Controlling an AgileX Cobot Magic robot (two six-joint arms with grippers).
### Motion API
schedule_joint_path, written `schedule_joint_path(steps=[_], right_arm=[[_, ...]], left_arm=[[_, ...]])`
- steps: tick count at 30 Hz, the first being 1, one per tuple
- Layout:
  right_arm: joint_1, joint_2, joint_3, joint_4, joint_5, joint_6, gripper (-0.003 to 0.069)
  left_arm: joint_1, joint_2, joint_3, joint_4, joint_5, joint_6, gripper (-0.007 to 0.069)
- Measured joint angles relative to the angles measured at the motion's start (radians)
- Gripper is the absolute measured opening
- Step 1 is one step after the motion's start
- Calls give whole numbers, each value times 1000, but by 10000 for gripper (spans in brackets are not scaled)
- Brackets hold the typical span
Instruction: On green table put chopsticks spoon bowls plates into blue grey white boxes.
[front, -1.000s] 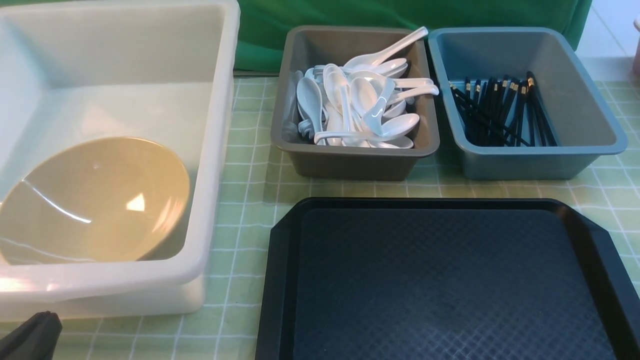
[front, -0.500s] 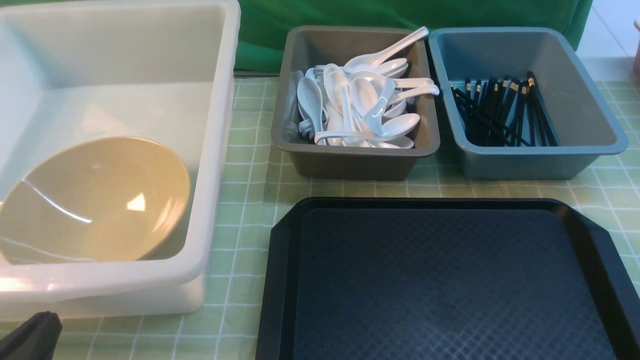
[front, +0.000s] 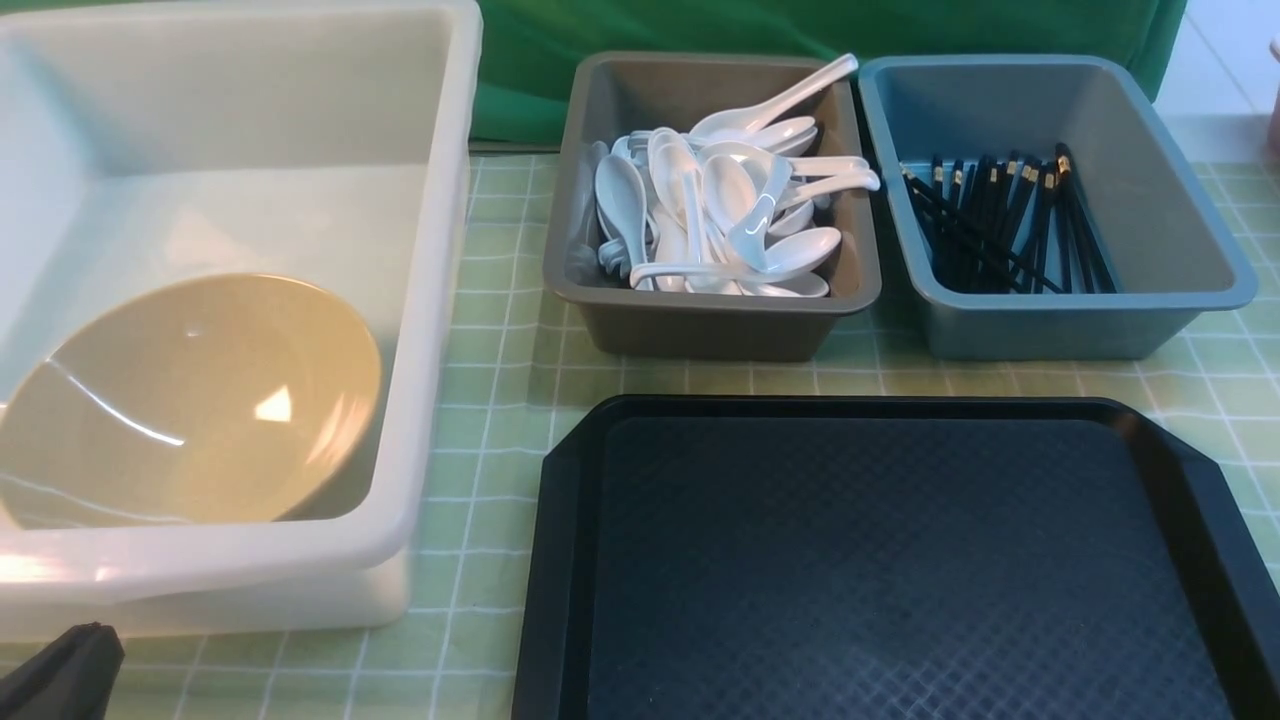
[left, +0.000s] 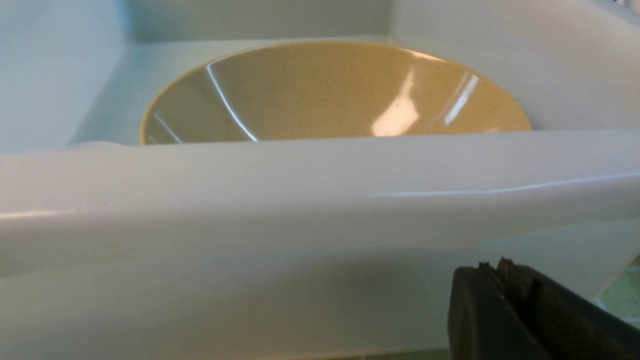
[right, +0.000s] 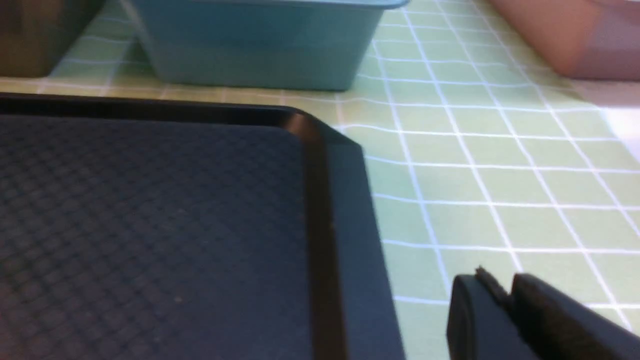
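The olive-tan bowl (front: 190, 400) lies tilted inside the big white box (front: 430, 300); it also shows in the left wrist view (left: 325, 95) behind the box's near wall (left: 300, 200). Several white spoons (front: 720, 210) fill the grey box (front: 700, 325). Black chopsticks (front: 1010, 225) lie in the blue box (front: 1050, 325). No white plates are in view. My left gripper (left: 495, 272) is shut and empty, low in front of the white box; its tip shows at the front view's corner (front: 60, 665). My right gripper (right: 500, 285) is shut and empty over the green table (right: 475, 175), right of the tray.
A black textured tray (front: 890, 560) lies bare at the front centre, its corner in the right wrist view (right: 320, 135). A pinkish container (right: 575, 35) stands at the far right. A green curtain (front: 800, 30) hangs behind the boxes.
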Motion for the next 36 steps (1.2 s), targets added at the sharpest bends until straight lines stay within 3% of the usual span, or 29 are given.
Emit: schedule_joint_path(steps=[8, 36], right_arm=[[102, 0, 0, 0, 0, 0, 101], [103, 0, 0, 0, -1, 0, 120]], left_arm=[[0, 0, 0, 0, 0, 0, -2], [0, 0, 0, 0, 0, 0, -2]])
